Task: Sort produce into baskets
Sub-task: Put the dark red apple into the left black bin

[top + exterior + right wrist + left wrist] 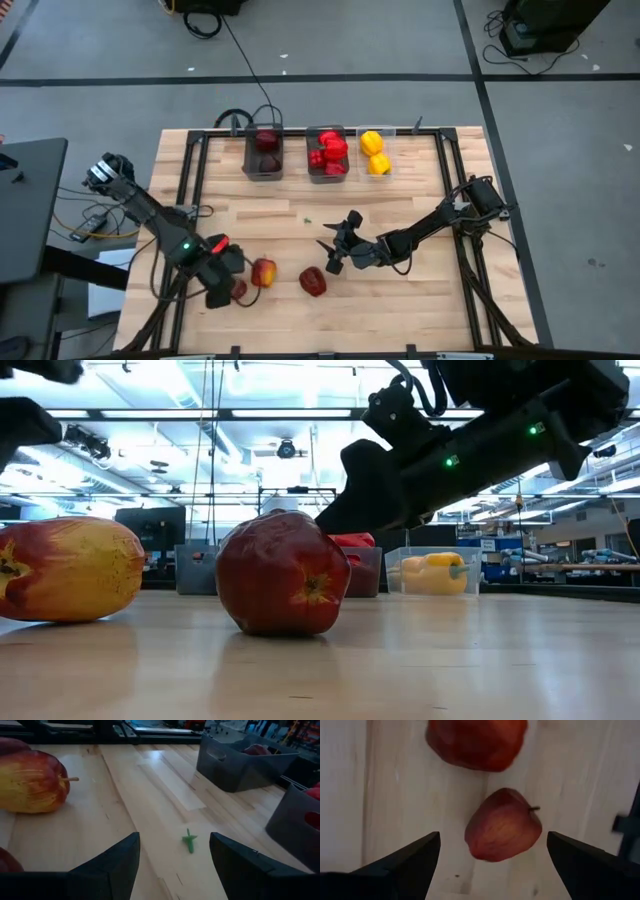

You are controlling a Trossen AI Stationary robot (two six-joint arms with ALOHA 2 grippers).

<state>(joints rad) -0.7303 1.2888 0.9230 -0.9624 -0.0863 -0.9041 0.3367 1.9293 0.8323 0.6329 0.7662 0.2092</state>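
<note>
At table's rear: left bin (263, 155) apples | middle bin (327, 155) red peppers | clear bin (376, 153) yellow peppers | both claws spread

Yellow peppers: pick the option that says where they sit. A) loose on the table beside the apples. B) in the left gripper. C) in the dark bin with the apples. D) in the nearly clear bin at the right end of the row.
D: the high view shows both yellow peppers inside the nearly clear bin, the rightmost of the three, apart from the loose apples near the front of the table.
</note>
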